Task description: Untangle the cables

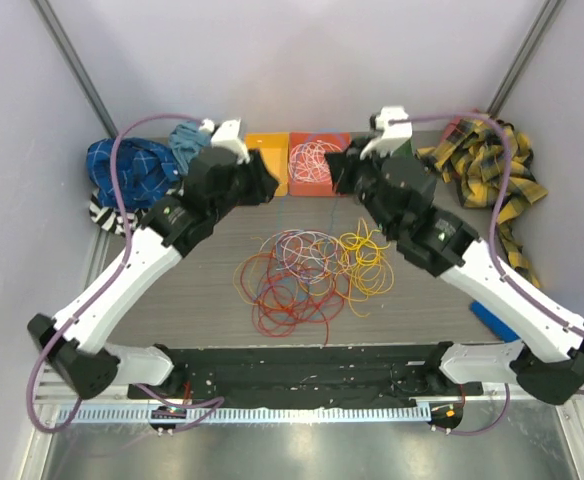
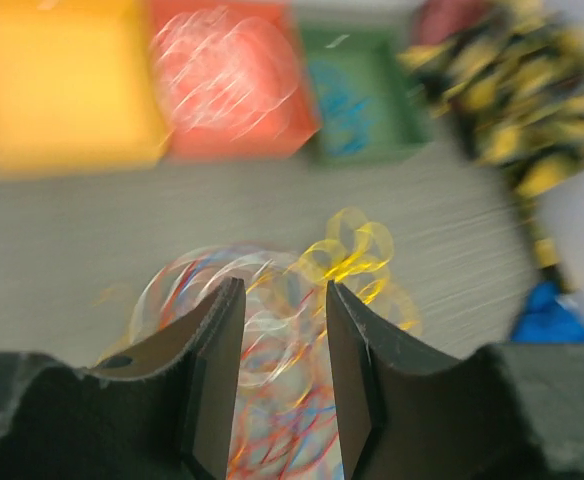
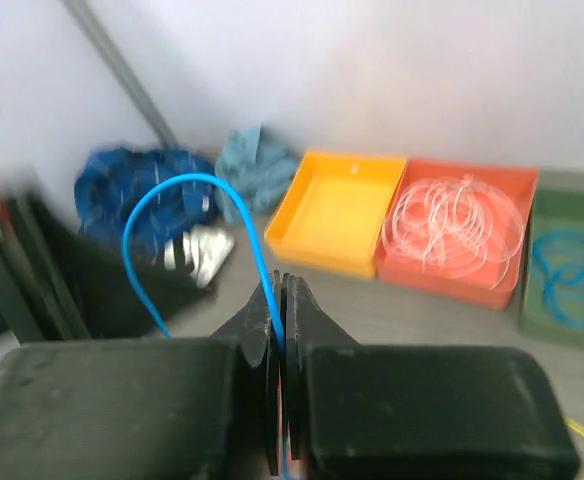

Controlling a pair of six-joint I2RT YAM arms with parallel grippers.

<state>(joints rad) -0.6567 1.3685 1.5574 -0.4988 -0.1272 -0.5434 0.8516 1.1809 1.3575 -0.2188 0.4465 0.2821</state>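
A grey wood-grain table [image 1: 202, 260] sits between pale walls. Along its far edge stand a yellow tray [image 1: 268, 150], a red tray [image 1: 317, 160] holding white cable loops [image 3: 457, 215], and a green tray [image 3: 572, 270] with blue loops in it. A blue plaid cloth [image 1: 132, 170] is heaped at the far left and a yellow plaid cloth [image 1: 482, 165] at the far right.

The tangle of cables [image 1: 312, 270] lies mid-table, between the two arms and nearer than the trays. It spreads wider from left to right than from near to far, with yellow loops at its right end, white ones in the middle and red and orange ones to the left and near side.

The left gripper [image 2: 282, 370] hangs over the tangle with its jaws apart and nothing between them. The right gripper [image 3: 282, 330] has its jaws pressed together on a blue cable [image 3: 187, 180], which rises from them, arches over to the left and drops behind the gripper body.

From above, both sets of fingertips are in view, pointing towards each other, and the right arm covers most of the green tray. The left wrist view is blurred, but some single strands can still be told apart.
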